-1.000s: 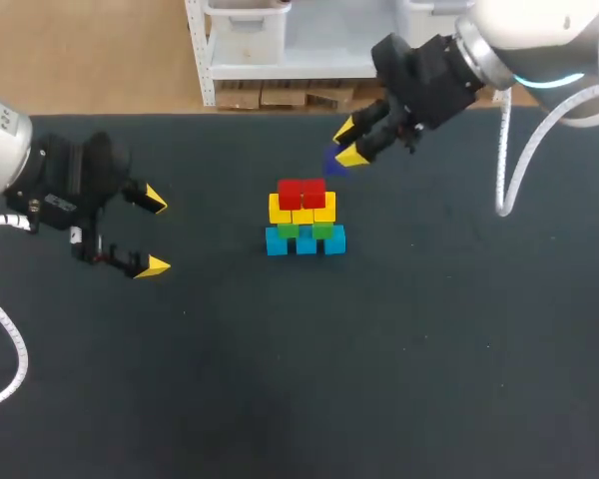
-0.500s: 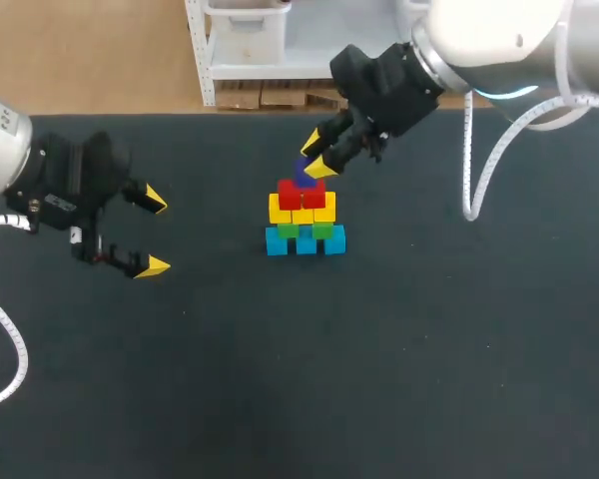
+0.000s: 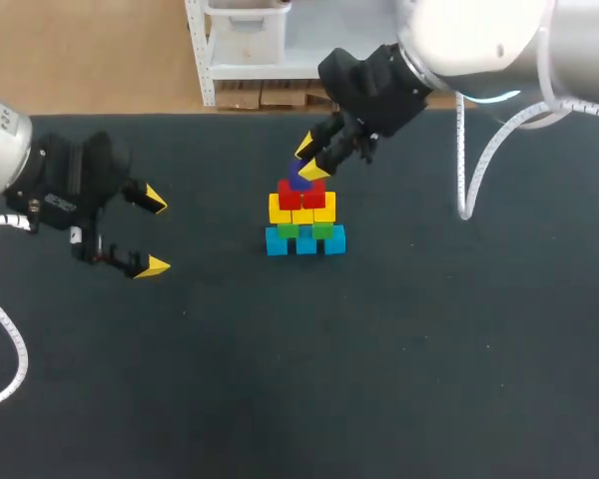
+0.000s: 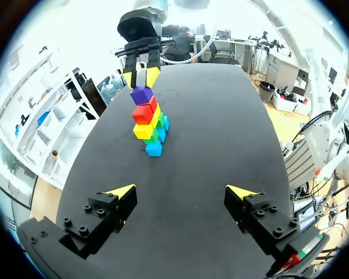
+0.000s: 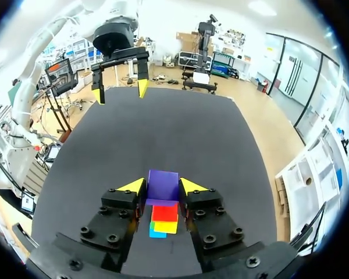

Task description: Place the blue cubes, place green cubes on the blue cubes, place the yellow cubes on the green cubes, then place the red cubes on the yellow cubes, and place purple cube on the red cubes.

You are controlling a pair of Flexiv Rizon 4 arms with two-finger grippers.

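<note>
A stack of cubes stands mid-table: a row of blue cubes (image 3: 305, 241) at the bottom, green cubes (image 3: 304, 230) on them, yellow cubes (image 3: 301, 210) above, red cubes (image 3: 300, 194) on top. My right gripper (image 3: 308, 160) is shut on the purple cube (image 3: 299, 178), which sits at or just above the red cubes; contact is unclear. In the right wrist view the purple cube (image 5: 163, 185) is between the fingers, over the red cubes (image 5: 164, 212). My left gripper (image 3: 153, 232) stands open at the table's left, far from the stack (image 4: 149, 120).
The dark table (image 3: 379, 359) holds nothing else besides the stack. My right arm comes in from the upper right over the table's far edge.
My right gripper has carried the purple cube leftward and down from behind the stack to over the red cubes. The left arm has not moved.
</note>
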